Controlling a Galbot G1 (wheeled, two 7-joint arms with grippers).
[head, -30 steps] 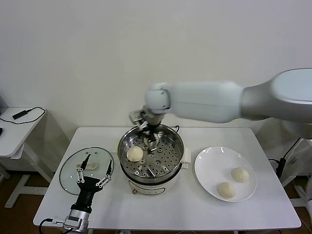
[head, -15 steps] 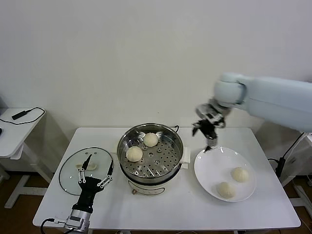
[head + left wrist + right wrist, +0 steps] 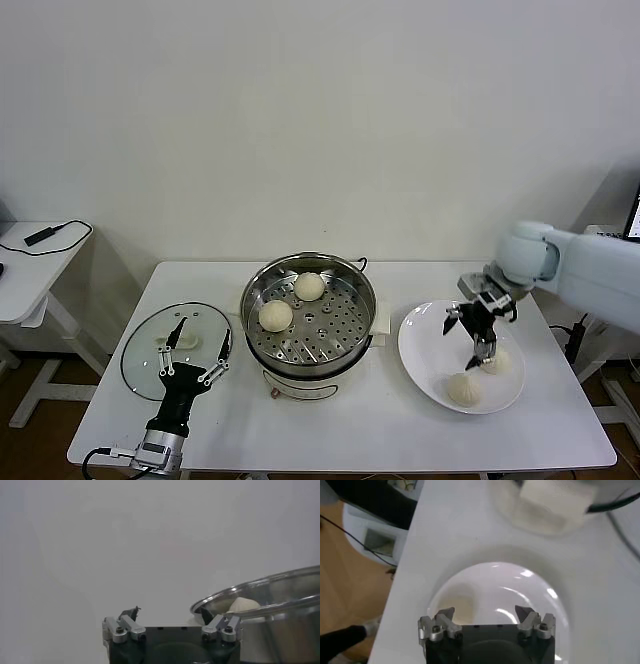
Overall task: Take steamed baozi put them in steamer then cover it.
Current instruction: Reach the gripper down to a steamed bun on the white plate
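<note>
The steamer [image 3: 352, 330] stands at the table's middle with two steamed baozi on its perforated tray, one at the back [image 3: 309, 286] and one at the left [image 3: 276, 316]. Two more baozi [image 3: 466, 389] [image 3: 496, 362] lie on the white plate [image 3: 430, 340] to the right. My right gripper [image 3: 472, 342] hangs open and empty just above the plate, close to those two buns. In the right wrist view, the right gripper [image 3: 485, 612] has a baozi [image 3: 459, 606] by one fingertip. My left gripper [image 3: 195, 350] rests open over the glass lid [image 3: 145, 345].
The left wrist view shows the left gripper [image 3: 167, 612] low beside the steamer's rim [image 3: 260, 587]. The steamer's white side handle [image 3: 552, 500] sticks out towards the plate [image 3: 485, 580]. A small side table [image 3: 30, 270] with a cable stands at the far left.
My right arm has swung from over the steamer, where it left a second baozi, across to the plate and come down over it. The left arm has not moved.
</note>
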